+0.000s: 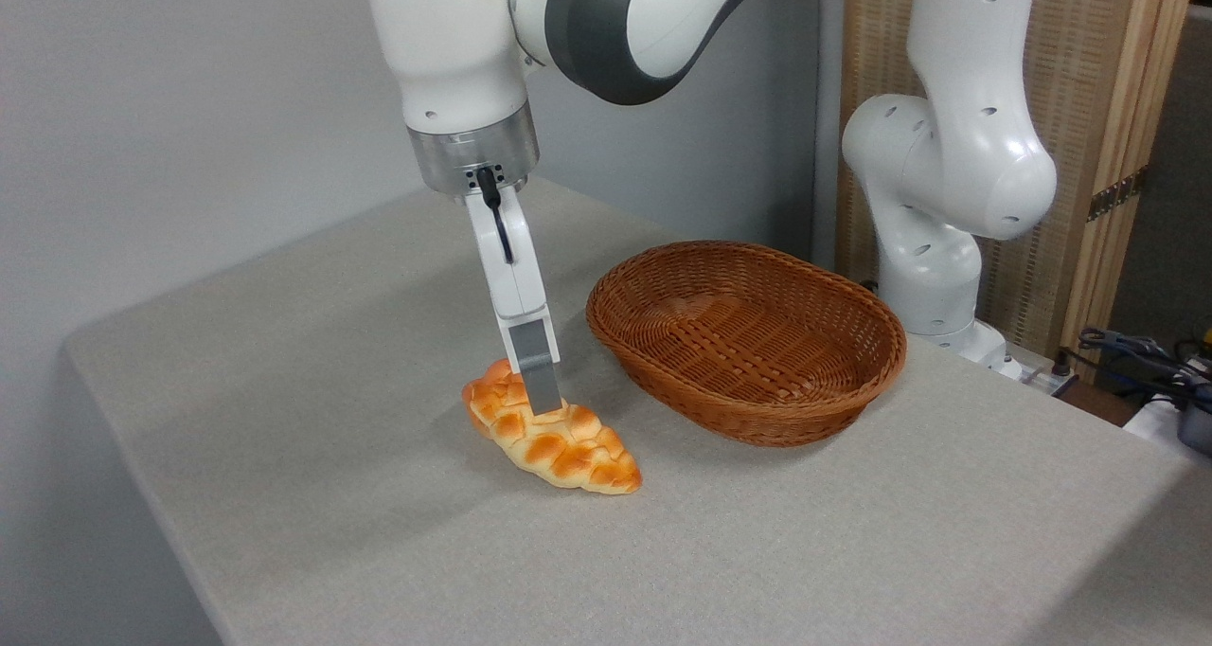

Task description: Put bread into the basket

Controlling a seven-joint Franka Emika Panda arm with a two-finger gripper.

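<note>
The long braided loaf of bread (pixel 554 435), golden-yellow with a glossy orange-brown crust and tapered ends, lies on the grey table (pixel 331 494) with its long axis running from upper left to lower right, just beside the near-left rim of the oval reddish-brown woven wicker basket (pixel 748 417) but not touching it. The white arm's two-finger gripper (pixel 542 402) stands directly over the loaf's upper-left half, its visible finger (pixel 536 367) reaching down over the crust. It is seen side-on, so I cannot tell whether the fingers have closed on the bread. The basket sits empty to the right of the gripper, so the carry would likely be a short lift rightward over the rim.
</note>
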